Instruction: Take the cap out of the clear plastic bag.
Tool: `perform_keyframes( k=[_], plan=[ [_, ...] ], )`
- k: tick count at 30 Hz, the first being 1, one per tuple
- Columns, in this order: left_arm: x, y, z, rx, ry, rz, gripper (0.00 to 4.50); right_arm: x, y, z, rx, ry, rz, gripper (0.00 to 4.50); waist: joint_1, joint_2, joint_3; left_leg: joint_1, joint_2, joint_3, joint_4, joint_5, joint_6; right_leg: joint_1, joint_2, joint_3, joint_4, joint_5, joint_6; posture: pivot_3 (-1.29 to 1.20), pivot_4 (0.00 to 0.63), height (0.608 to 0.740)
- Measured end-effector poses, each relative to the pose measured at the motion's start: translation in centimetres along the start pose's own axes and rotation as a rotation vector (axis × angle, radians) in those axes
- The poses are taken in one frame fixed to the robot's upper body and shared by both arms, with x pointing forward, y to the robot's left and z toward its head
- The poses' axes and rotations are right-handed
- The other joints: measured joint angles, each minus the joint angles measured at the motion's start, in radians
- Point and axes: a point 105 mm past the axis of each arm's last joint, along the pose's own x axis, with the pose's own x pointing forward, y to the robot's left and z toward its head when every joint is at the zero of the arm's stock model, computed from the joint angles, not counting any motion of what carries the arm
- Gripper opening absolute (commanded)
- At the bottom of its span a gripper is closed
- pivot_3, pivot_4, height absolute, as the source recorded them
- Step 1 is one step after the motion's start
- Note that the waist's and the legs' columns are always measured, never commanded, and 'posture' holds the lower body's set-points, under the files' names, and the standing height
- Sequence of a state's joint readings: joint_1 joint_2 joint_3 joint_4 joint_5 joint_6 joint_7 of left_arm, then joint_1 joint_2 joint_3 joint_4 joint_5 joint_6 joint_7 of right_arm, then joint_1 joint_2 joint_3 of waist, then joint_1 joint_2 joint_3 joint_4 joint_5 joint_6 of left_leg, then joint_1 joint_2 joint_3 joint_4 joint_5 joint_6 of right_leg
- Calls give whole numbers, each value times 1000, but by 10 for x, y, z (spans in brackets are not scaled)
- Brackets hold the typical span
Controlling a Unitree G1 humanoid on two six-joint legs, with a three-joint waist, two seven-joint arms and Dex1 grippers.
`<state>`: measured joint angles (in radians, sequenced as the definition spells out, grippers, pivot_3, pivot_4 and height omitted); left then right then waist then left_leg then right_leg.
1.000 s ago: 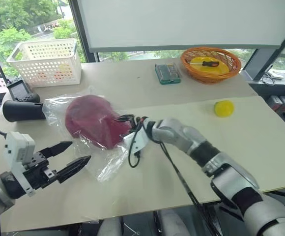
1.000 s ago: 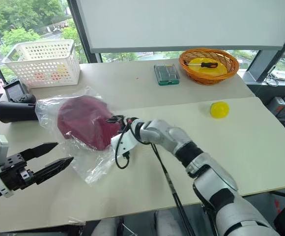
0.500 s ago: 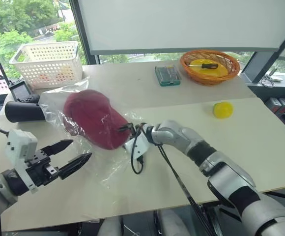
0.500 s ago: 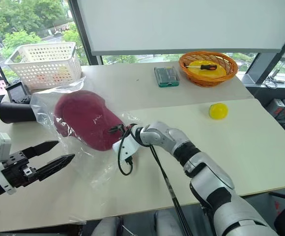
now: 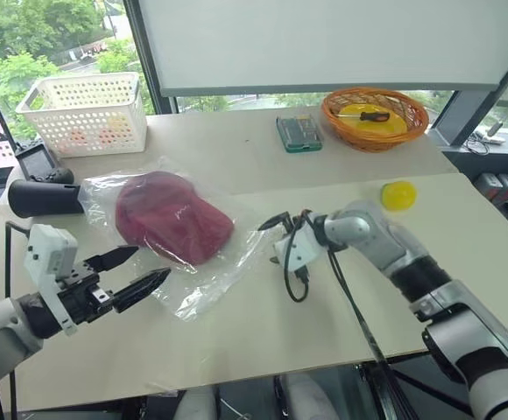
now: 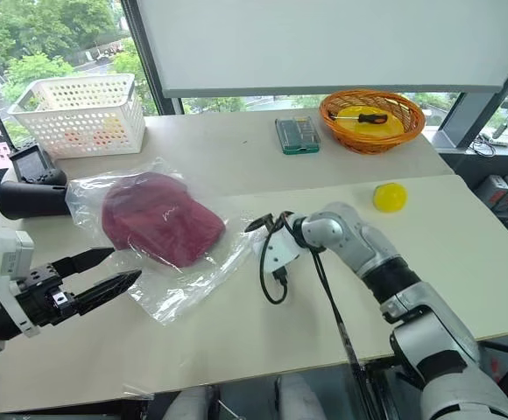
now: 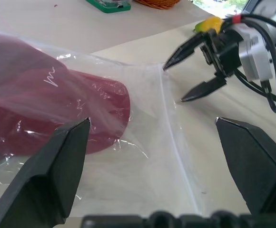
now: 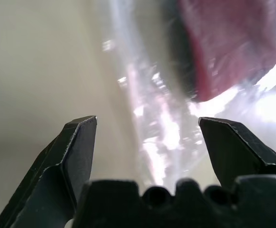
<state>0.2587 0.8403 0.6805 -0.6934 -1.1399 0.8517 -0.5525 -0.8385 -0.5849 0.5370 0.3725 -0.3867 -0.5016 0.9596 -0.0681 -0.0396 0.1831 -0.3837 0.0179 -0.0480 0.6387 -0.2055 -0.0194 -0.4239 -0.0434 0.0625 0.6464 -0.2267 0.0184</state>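
**Right gripper backs off the bag, cap still inside**

The right gripper (image 5: pixel 276 226) hovers just beside the open edge of the clear plastic bag (image 5: pixel 210 280), arm stretched across the counter (image 5: pixel 342 149), fingers apart and gripping nothing. A second ago it was at the cap's brim inside the bag; it has since pulled away to the right. The dark red cap (image 5: pixel 171 227) lies flat within the bag again, after lifting briefly. The left gripper (image 5: pixel 140 273) holds raised at the bag's near corner, fingers spread wide, unchanged.
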Motion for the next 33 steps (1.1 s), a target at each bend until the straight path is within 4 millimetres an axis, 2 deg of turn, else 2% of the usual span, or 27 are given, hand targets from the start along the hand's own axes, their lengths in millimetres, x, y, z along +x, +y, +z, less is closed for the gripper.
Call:
perform_keyframes(
  k=[2,9,14,21,29,33],
  plan=[
    [1,1,1,4,0,-5,4500,-1,1,-3,-38,26,-2,4081,-1,0,0,0,0,0,0,0,0,0,0,0,0,-1,1,0,150,736],
    [2,1,4,13,2,-13,4500,20,-23,-4,-168,89,-166,4081,0,0,0,-1,0,0,0,0,-1,-1,0,0,0,0,0,0,150,736],
    [2,1,3,11,3,-11,4500,42,-30,10,-170,54,-224,4081,-5,0,0,0,0,0,0,0,-1,-1,0,0,0,3,-4,0,150,736],
    [3,0,1,6,9,-17,4500,77,-48,45,-158,-40,-261,4081,-4,0,0,0,0,0,0,0,-1,-1,1,0,0,3,-5,0,150,736],
    [4,0,0,-1,13,-22,4500,102,-65,52,-157,-25,-278,4081,-4,0,0,0,0,-1,0,-1,-1,-1,1,0,0,3,-6,0,150,736],
    [4,0,0,-1,13,-22,4500,106,-63,48,-118,-18,-276,3067,-4,0,0,0,0,-1,0,-1,-1,-1,1,0,0,3,-5,0,150,736]
  ],
)
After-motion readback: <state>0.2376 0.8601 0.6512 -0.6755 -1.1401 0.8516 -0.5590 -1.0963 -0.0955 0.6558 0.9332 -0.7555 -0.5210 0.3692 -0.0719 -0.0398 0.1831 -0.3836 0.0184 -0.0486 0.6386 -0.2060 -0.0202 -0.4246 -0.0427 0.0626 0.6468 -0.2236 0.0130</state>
